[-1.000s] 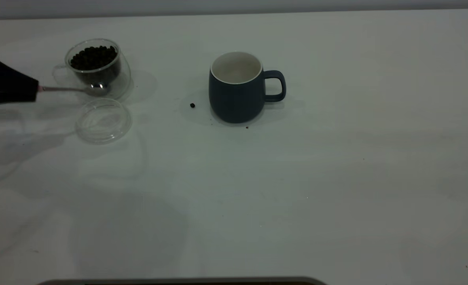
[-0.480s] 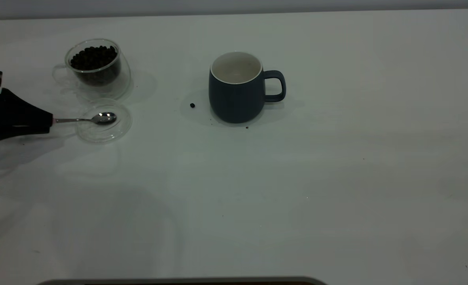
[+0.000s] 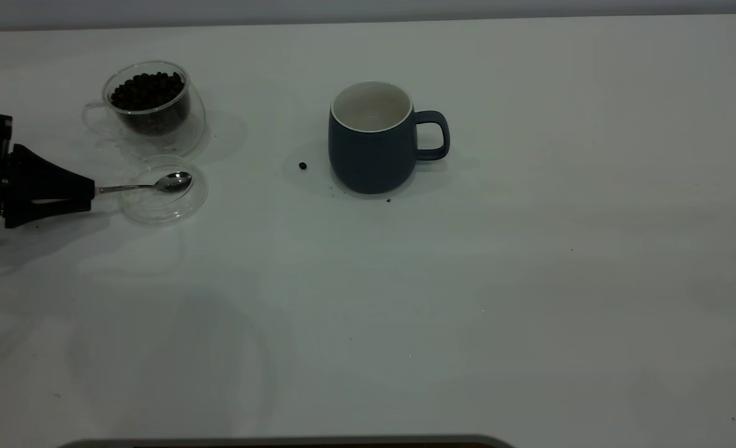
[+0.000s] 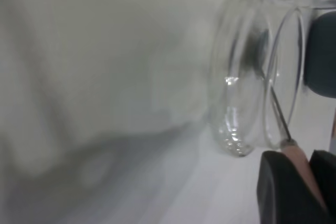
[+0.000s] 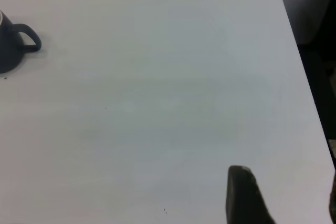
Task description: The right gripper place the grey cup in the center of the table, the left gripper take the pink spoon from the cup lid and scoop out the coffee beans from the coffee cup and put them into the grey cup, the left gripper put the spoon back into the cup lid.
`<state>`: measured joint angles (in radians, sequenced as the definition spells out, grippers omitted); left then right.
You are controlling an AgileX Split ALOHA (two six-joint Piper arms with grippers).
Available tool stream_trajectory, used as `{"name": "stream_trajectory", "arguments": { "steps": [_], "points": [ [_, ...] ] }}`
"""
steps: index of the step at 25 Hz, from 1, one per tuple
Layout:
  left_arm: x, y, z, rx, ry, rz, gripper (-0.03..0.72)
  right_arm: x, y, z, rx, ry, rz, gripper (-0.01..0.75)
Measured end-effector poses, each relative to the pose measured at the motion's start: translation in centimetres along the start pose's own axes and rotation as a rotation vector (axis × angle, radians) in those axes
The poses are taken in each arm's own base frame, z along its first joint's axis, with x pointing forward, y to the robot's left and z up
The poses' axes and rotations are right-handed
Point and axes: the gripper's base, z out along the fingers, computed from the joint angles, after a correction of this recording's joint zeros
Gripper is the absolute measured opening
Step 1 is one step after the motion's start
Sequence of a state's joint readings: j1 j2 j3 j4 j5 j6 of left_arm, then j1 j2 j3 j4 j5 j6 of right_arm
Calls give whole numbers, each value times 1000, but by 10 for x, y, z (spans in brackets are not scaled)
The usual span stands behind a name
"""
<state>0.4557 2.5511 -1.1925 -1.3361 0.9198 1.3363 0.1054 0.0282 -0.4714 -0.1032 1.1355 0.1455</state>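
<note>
My left hand, low by the tabletop's left edge, grips the pink spoon by its handle; the bowl lies over the cup lid. My right hand hangs near the right edge; its state I cannot tell.

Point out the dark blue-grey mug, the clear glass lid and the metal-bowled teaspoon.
dark blue-grey mug (image 3: 371, 158), exterior view, front wall.
clear glass lid (image 3: 156, 208), exterior view, bare near rim.
metal-bowled teaspoon (image 3: 175, 182), exterior view, shiny bowl.
</note>
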Motion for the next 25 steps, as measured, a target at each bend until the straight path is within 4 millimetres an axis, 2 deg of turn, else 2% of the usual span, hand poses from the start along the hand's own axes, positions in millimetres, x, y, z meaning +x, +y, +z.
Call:
{"name": "stream_trajectory", "arguments": {
  "steps": [2,7,9,12,19,22,25],
  "points": [
    [0,2,0,-22,-5,-1,216,0,0,0,0,0,0,420],
    [-1,4,0,-47,-9,-1,440,0,0,0,0,0,0,420],
    [-2,5,0,-55,-13,0,502,0,0,0,0,0,0,420],
    [-9,2,-3,-58,-45,8,535,0,0,0,0,0,0,420],
    [-23,-13,-18,-39,-120,28,542,0,0,0,0,0,0,420],
    [-31,-23,-37,-50,-164,58,542,0,0,0,0,0,0,420],
    [-43,-44,-65,-60,-235,98,542,0,0,0,0,0,0,420]
  ]
}}
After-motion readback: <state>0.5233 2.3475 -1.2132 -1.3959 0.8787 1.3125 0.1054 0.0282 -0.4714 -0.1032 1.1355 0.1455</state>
